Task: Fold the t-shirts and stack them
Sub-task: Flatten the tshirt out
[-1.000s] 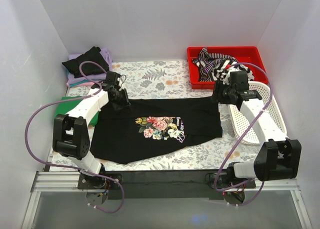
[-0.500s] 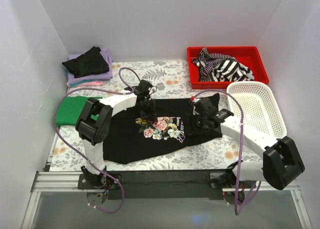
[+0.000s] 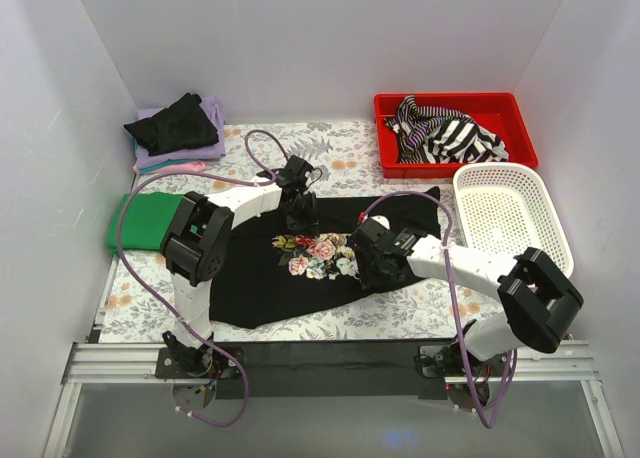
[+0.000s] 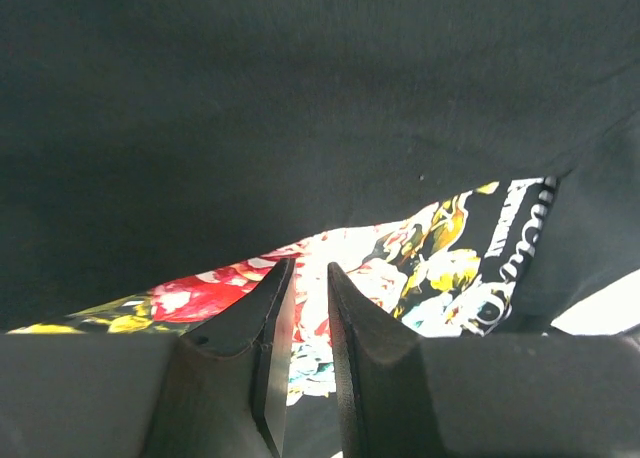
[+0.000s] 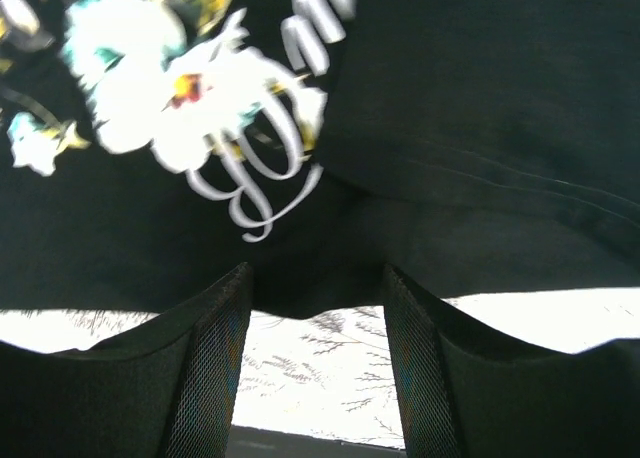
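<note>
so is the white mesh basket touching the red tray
Touching, by the look of it. The top external view shows no strip of floral table cover between the basket's far rim and the red tray's near wall.

Black tee (image 3: pixel 300 263) w/ multicolour floral print, striped tee (image 3: pixel 445 133) in red tray (image 3: pixel 500 106).

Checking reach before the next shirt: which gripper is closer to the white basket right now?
Right. The right gripper sits over the black shirt beside its flower print, left of the white basket. The left gripper is farther off, at the shirt's top edge.
</note>
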`<state>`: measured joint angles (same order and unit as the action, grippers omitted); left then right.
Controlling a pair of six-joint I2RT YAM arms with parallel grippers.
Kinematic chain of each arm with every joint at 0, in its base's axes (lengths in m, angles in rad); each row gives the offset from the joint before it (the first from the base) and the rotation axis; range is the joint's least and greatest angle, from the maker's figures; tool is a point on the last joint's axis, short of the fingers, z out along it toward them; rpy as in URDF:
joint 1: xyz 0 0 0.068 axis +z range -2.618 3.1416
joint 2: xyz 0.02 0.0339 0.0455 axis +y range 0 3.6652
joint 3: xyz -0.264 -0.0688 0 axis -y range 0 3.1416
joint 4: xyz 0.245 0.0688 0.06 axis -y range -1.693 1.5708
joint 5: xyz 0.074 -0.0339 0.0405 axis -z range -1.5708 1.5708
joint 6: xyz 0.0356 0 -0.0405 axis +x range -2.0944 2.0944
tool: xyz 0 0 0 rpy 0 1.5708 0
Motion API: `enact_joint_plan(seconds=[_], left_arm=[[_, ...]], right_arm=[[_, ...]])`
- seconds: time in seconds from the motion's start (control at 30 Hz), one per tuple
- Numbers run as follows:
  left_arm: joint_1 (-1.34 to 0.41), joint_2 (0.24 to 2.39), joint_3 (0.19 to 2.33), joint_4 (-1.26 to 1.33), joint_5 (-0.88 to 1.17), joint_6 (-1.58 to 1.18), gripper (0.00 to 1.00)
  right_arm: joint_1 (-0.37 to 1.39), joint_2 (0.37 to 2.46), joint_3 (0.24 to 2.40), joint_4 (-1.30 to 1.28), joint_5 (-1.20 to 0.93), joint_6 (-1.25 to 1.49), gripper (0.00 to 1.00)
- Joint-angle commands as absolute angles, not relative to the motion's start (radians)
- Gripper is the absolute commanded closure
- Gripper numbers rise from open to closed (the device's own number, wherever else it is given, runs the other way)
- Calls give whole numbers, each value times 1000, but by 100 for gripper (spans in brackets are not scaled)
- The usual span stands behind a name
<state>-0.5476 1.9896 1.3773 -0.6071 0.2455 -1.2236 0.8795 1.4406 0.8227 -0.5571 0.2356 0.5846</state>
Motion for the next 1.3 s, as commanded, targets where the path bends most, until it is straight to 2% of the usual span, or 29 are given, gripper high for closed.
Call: enact_joint_plan(seconds=[0.0,0.23,0.33,0.37,0.43,0.47,0.8,1.0,1.17,1.27], left_arm=[[-552,1922,1427,-634,167,-1210,82],[-551,1943,1477,-644,132,-1201,82],[-552,1974,1494,-640,118,-1200,82],[-552,1983,1499,-638,112,-1198,82],[-551,2008,1514,-632,112,-1195,82],[-552,2016,1523,-634,112,-1195,82],[-548,2089,1609,-627,92,-1193,82],[-514,2161,1664,-624,121,-1200,81],[-465,2197,1698,-640,126,-1192,81],[-442,2197,1709,-647,137,-1184,81]], right_arm=[[894,1431,870,-618,376,664,40],[899,1462,870,-634,436,687,43],[900,1485,865,-637,462,698,56],[899,1488,865,-635,466,698,69],[900,1493,865,-637,468,703,86],[899,1488,865,-637,463,701,98],[936,1315,801,-696,410,750,99],[1008,1215,717,-799,376,891,99],[1034,1097,667,-926,445,1003,99],[1035,1036,725,-957,535,991,99]])
